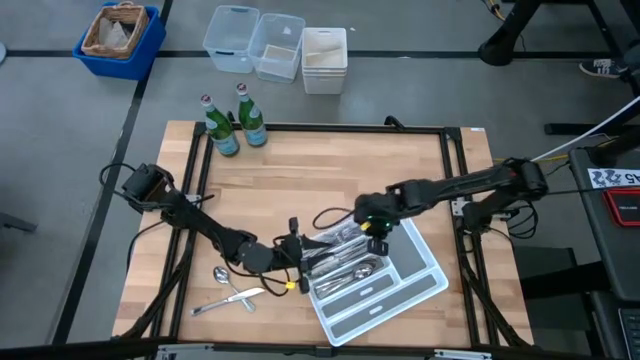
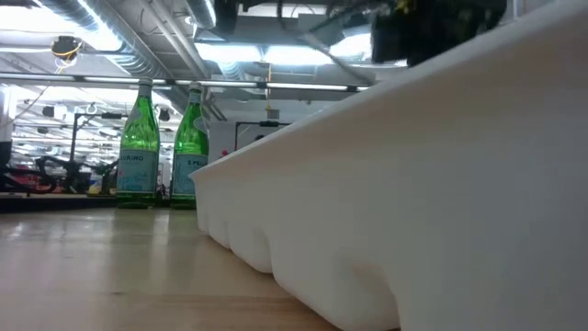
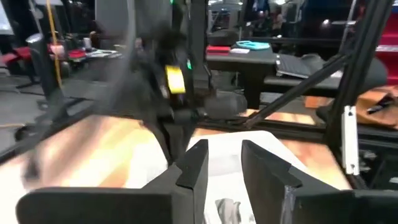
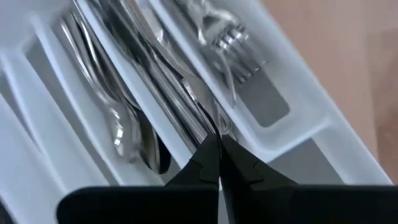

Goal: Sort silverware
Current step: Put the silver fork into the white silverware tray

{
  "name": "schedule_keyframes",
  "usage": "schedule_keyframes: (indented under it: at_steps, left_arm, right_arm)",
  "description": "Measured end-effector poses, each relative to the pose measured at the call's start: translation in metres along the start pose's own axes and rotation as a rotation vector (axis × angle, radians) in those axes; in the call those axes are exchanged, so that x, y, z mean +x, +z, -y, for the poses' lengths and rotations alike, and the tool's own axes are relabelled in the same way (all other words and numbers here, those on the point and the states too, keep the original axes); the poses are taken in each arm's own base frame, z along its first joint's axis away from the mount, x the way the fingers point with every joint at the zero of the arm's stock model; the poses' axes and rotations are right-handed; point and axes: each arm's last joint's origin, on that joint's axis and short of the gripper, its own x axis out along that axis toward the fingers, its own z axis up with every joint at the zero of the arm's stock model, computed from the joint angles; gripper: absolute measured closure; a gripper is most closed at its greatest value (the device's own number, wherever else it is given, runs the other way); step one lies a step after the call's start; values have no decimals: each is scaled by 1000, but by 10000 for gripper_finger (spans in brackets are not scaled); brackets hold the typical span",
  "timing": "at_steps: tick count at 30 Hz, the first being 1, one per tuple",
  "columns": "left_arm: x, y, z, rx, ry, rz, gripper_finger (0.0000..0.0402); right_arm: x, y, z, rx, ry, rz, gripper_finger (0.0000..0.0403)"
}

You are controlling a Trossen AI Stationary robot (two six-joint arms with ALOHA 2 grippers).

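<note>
The white divided tray [image 1: 385, 290] lies at the table's near right and holds sorted silverware [image 1: 345, 262]: knives [image 4: 165, 74], spoons [image 4: 124, 134] and forks [image 4: 227, 43] in separate compartments. A spoon [image 1: 221, 274] and a knife lie loose on the table left of the tray. My right gripper [image 1: 376, 236] hangs over the tray, shut at the knife compartment [image 4: 216, 146]. My left gripper [image 1: 296, 250] is open at the tray's left rim [image 3: 224, 168] and holds nothing. My right gripper's shut fingertips [image 4: 208, 149] meet the end of a knife [image 4: 202, 115] in the tray's middle compartment, coming from above and slanting down. The knife lies along the pile of other knives. The fingers hide the place of contact, so the hold itself does not show.
Two green glass bottles [image 1: 236, 125] stand at the table's far left and show in the low view [image 2: 138, 147]. Clear and white bins [image 1: 275, 45] and a blue crate [image 1: 118, 38] sit on the floor beyond the table. The tray's wall [image 2: 413, 184] fills the low view's right.
</note>
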Motion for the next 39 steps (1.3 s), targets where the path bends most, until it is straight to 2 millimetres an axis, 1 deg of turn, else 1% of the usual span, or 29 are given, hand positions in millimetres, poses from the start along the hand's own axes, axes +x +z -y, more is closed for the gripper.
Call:
schedule_keyframes:
  at_steps: [3,6,12,18,24,31,36,39]
  left_arm:
    - [-1,-1,1,51,18,-7,322]
    - [-2,-3,0,74,39,-21,327]
    - [-2,-10,-2,90,90,-76,335]
    - [-3,-13,-2,47,95,-97,339]
    - [-3,-13,-2,17,95,-96,340]
    - [-6,-13,2,16,81,-95,340]
    - [-6,-13,2,14,80,-94,340]
    - [-6,-13,2,14,80,-94,340]
  right_arm:
    - [18,2,1,-69,-1,-60,401]
    - [29,7,0,-144,-3,-86,401]
    - [41,20,-1,-293,-30,-91,401]
    - [58,24,2,-433,-100,-129,402]
    - [73,25,4,-437,-112,-152,402]
    - [74,27,7,-421,-114,-139,396]
    - [73,31,14,-393,-106,-129,392]
    - [72,33,20,-340,-102,-121,395]
